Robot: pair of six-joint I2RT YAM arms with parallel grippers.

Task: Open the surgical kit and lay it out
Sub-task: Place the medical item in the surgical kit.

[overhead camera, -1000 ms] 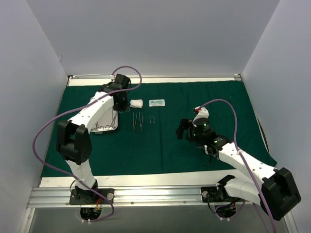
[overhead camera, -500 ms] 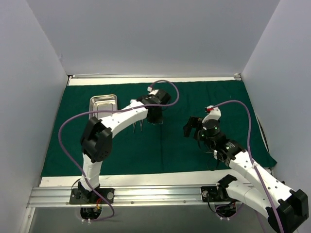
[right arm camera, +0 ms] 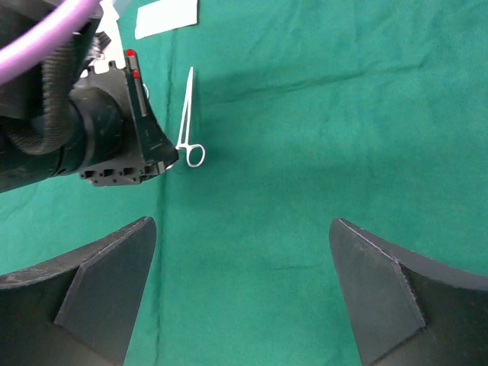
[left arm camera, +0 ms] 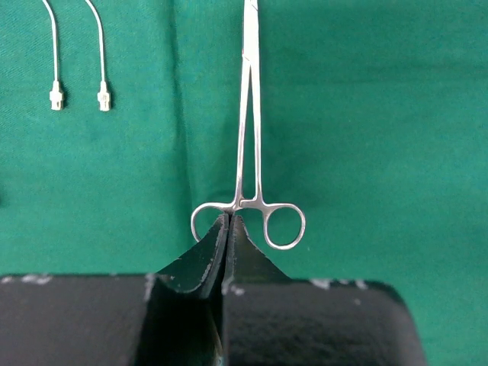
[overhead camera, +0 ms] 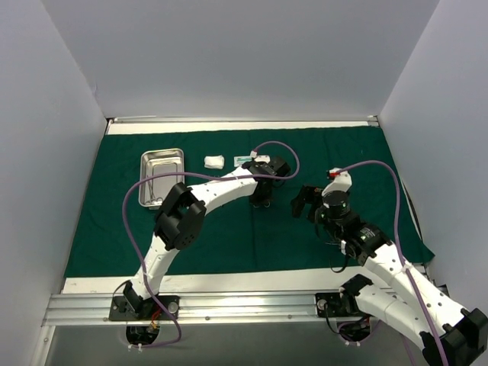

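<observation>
Green cloth [overhead camera: 229, 236]; left tool [left arm camera: 229, 223] pinches slim silver forceps [left arm camera: 249, 137]; right tool [right arm camera: 242, 223] gapes empty.

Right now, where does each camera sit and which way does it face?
Top external: above and behind the robot, facing down at the green cloth; left arm and right arm show.
Left wrist: on the left arm, facing down past the left tool, shut on the forceps.
Right wrist: on the right arm, facing down at the cloth between the open right tool.
Both wrist views show the forceps.
</observation>
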